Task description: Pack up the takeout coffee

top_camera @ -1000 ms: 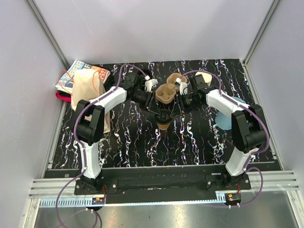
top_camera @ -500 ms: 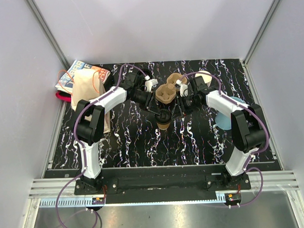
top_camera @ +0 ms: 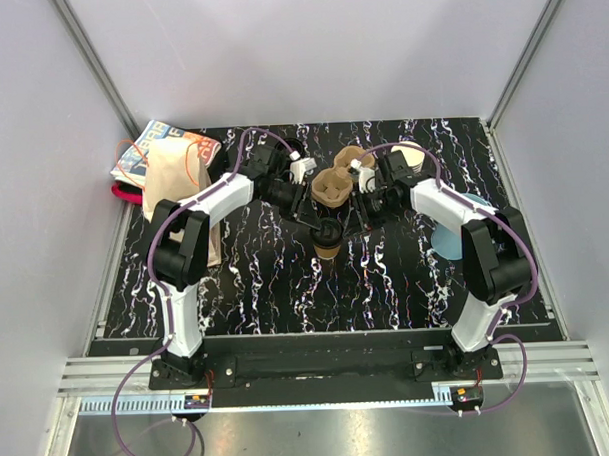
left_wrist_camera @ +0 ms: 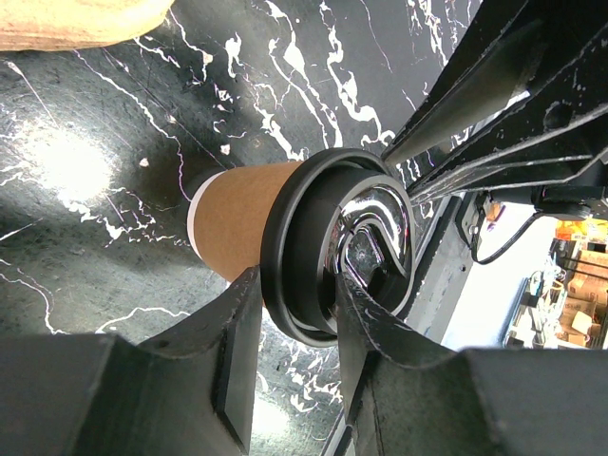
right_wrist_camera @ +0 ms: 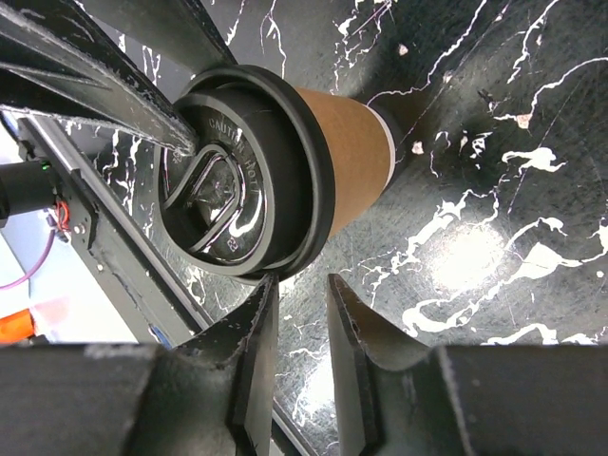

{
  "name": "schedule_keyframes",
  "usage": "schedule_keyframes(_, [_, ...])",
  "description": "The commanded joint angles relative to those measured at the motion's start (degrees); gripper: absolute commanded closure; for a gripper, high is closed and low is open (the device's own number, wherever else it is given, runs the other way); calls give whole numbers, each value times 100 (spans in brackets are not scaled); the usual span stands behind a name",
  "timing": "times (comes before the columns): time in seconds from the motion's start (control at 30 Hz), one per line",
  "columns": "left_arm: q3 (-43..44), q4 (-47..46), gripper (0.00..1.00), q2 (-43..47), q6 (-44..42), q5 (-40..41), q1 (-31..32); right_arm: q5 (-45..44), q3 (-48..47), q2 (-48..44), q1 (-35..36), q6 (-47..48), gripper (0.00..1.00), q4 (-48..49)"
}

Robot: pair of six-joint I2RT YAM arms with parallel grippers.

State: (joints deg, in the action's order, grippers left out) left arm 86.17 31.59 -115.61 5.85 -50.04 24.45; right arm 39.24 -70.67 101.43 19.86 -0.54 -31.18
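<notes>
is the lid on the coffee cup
Yes, the left wrist view shows the black lid seated on the rim of the brown cup.

Lab robot cell: grey panel walls (top_camera: 308,48), aluminium extrusion posts (top_camera: 94,60) at the tabletop's (top_camera: 276,279) far corners, mounting rail (top_camera: 320,373) along its near edge.

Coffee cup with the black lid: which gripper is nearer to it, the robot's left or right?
Left. The left gripper has its fingers straddling the lid rim of the coffee cup. The right gripper sits just beside the lid, holding nothing.
</notes>
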Motion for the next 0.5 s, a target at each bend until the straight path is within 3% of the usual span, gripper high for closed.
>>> schedule_keyframes(0.0, [-153,233,65,-234,-470,1172,86,-1050,-245,447,290,89,69,34])
schedule_keyframes(0.47, [-206,268,67,-199,-532,1339,130,-2254,-1044,1318,660,212,71,-854])
